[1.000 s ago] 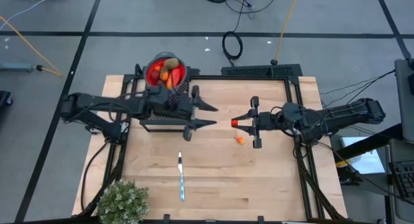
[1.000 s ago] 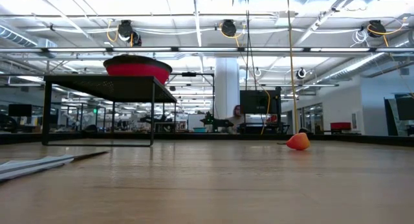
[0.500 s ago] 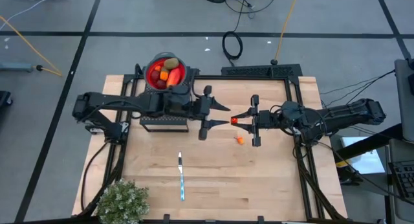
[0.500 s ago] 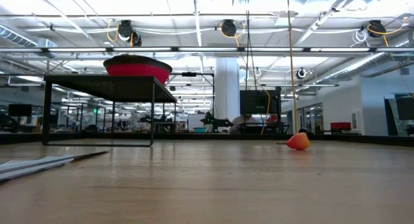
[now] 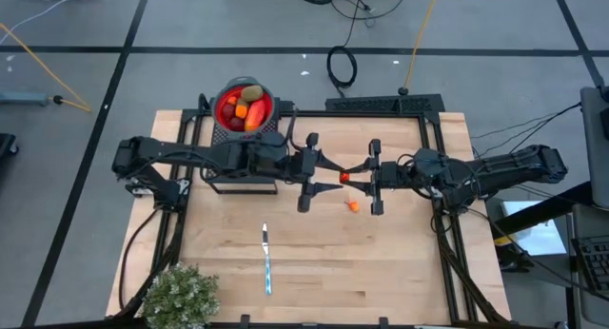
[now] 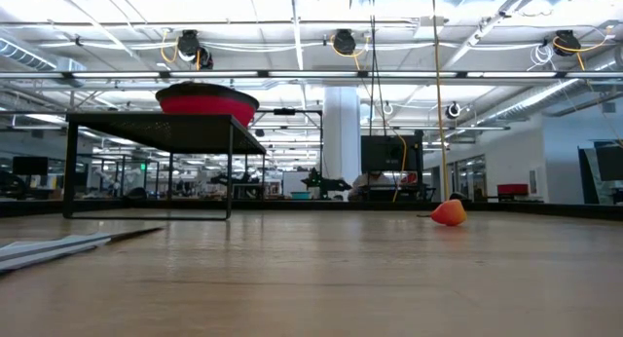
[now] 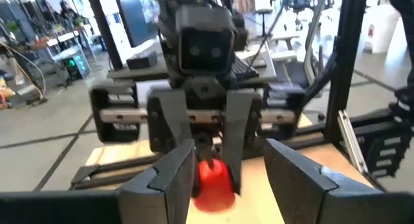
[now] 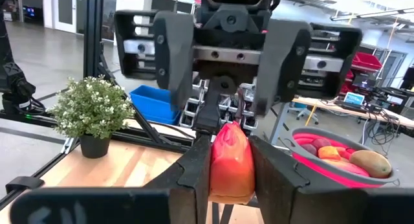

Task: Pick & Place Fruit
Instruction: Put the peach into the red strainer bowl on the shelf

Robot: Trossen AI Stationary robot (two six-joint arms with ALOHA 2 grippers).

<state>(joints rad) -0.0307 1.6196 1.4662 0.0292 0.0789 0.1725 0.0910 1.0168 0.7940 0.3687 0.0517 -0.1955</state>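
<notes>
My right gripper (image 5: 356, 175) is shut on a red-orange fruit (image 8: 229, 160), high above the middle of the table. My left gripper (image 5: 331, 173) faces it from the table's left, open. Its two fingers (image 7: 176, 180) stand on either side of the fruit's (image 7: 213, 184) free end. A red bowl (image 5: 245, 106) stands on a black stand at the far left, with several fruit pieces in it. A small orange bit (image 5: 352, 205) lies on the table below the grippers and also shows in the low view (image 6: 449, 212). My right gripper pinches the red-orange fruit by its two sides (image 8: 217, 175) between its two fingers, level, from the table's right. The fruit lies along the fingers, and its end (image 8: 228, 132) sticks out past them toward the left gripper. It is lifted clear of the table. My left gripper has a finger close beside the fruit (image 7: 197, 179); I cannot tell whether it touches.
A slim knife (image 5: 266, 258) lies on the wood near the table's front. A bushy green plant (image 5: 181, 296) stands at the near left corner. Black frame rails (image 5: 438, 139) run along the table's sides and far edge.
My left gripper has gone toward the table's right edge, toward the fruit in my right gripper. Its fingers now stand on either side of that fruit.
</notes>
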